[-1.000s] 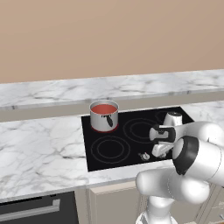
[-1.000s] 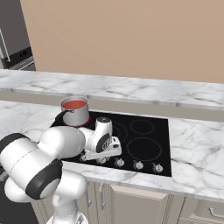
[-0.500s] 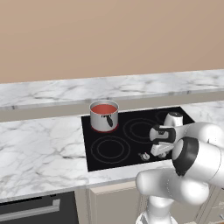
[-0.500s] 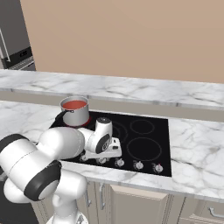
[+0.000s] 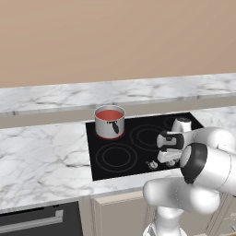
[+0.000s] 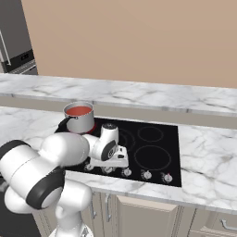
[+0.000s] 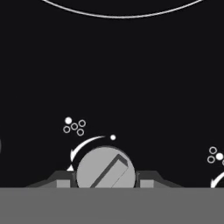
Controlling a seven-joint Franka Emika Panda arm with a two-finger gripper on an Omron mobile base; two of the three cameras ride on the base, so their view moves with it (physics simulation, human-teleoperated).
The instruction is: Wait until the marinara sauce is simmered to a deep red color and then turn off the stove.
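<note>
From the left base view, my gripper (image 5: 166, 161) hangs low over the front edge of the stove (image 5: 138, 159), at the row of knobs. The steel saucepan (image 5: 110, 122) sits on the rear left burner, well apart from my hand, up and to the left across the glass. The marinara sauce (image 5: 109, 114) in it shows as a round red disc, red rather than orange to my eye.

From the right base view, the same layout comes from the other side: the saucepan holding the sauce stands at the back left of the stove, and my gripper is down at the front strip, at the second knob from the left, with three more small silver knobs (image 6: 146, 175) strung out to its right.

In the hand view, looking straight down my fingers, a round silver knob (image 7: 106, 168) lies directly between my two fingertips (image 7: 62, 180), one on each side and tight against its rim, so I am clamped on that knob. Its raised bar runs diagonally, lower left to upper right. A curved white arrow (image 7: 85, 146) arcs over its upper left, from a dot to a small triangle. The next move, I judge, is a pure twist about the knob's own centre, against that arrow.
</note>
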